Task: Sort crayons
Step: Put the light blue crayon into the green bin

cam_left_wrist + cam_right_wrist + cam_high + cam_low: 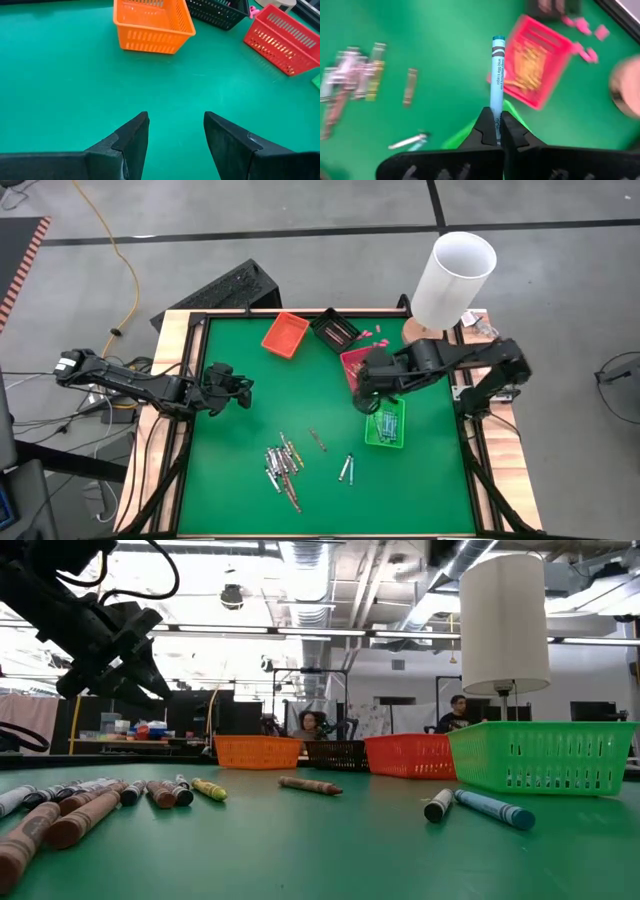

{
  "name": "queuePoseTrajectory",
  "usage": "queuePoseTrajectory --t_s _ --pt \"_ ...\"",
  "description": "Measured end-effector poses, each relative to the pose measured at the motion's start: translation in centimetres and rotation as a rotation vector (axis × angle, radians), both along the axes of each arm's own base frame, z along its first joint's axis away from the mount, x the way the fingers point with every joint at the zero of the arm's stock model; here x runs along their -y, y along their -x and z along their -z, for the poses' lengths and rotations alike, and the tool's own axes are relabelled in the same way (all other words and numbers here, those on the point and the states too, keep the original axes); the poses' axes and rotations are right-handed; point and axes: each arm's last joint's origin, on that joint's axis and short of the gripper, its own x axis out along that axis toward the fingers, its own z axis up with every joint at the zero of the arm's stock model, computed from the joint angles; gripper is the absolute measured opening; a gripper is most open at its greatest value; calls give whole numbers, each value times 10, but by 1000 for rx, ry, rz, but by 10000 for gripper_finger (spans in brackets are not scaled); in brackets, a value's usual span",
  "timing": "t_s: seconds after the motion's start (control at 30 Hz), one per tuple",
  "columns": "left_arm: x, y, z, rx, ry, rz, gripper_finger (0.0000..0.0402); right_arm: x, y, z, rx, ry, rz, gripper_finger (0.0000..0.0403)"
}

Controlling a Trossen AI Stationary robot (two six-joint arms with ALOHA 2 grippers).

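Right gripper (496, 131) is clamped on a light blue crayon (497, 75), pinched near one end so most of the stick juts out past the fingers. In the high view it hangs over the gap between the red tray (357, 362) and the green tray (386, 427), which already holds blue ones. Left gripper (175, 137) waits over bare mat at the left side, fingers apart, nothing between them. Rest of the crayons (284, 465) lie in a loose heap near the front middle, one brown stray (318, 441) and a blue-grey pair (346, 470) beside it. Orange tray (285, 334) and black tray (335, 329) sit along the back. Risks, as I judge them: the end grip lets the stick pivot or slip; letting go while over the red tray's edge would mix colours; dropped from height it could bounce off the green rim onto the mat. The tall white cylinder (453, 278) stands close behind the right arm, so a wide swing might clip it.
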Motion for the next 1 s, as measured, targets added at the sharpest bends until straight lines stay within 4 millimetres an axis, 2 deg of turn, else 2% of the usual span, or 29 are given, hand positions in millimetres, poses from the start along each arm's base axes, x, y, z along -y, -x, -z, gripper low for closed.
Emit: queuePoseTrajectory --t_s 0.17,0.3,0.6,1.0 --pt "0 0 0 -12 -9 3 180 -1 31 29 6 -44 108 0" --pt "0 0 0 -11 -11 1 180 -9 47 57 52 -86 148 0" --pt "0 0 0 -7 -8 -4 180 -28 46 134 149 -165 185 0" --pt "0 0 0 -6 -7 -5 180 -41 53 191 307 -196 338 0"
